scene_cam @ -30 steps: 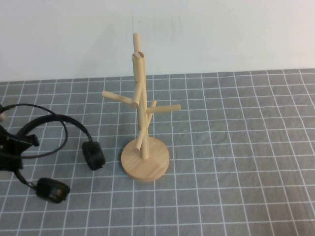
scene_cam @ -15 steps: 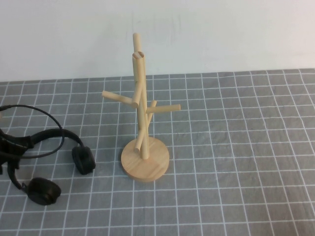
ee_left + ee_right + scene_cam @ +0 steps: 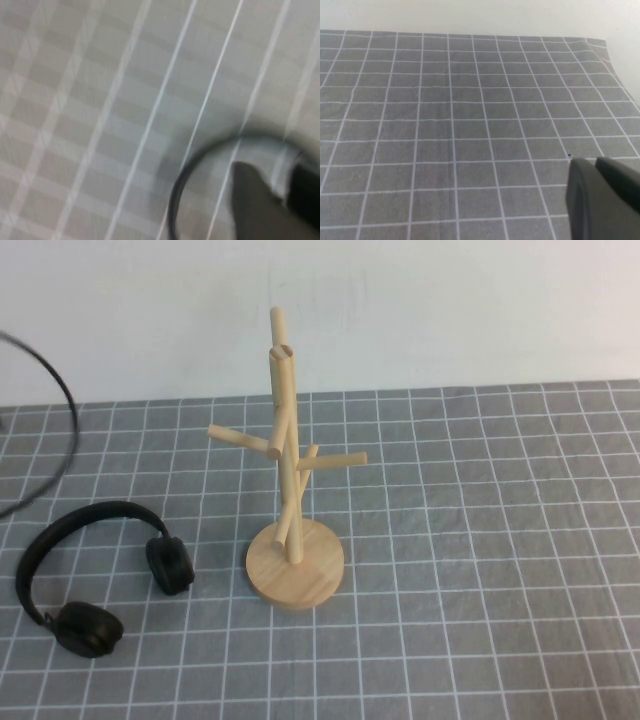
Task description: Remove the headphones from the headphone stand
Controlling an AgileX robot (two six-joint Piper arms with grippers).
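Wrapping up: headphones (image 3: 95,575) lie flat on the bench (image 3: 480,590) left of the headphone stand (image 3: 290,465). Left and right end effector states I cannot tell; next, park.

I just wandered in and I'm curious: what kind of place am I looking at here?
Probably a robot test bench, not a home: a table under a grey grid cloth against a bare white wall, holding just a wooden headphone stand and black headphones.
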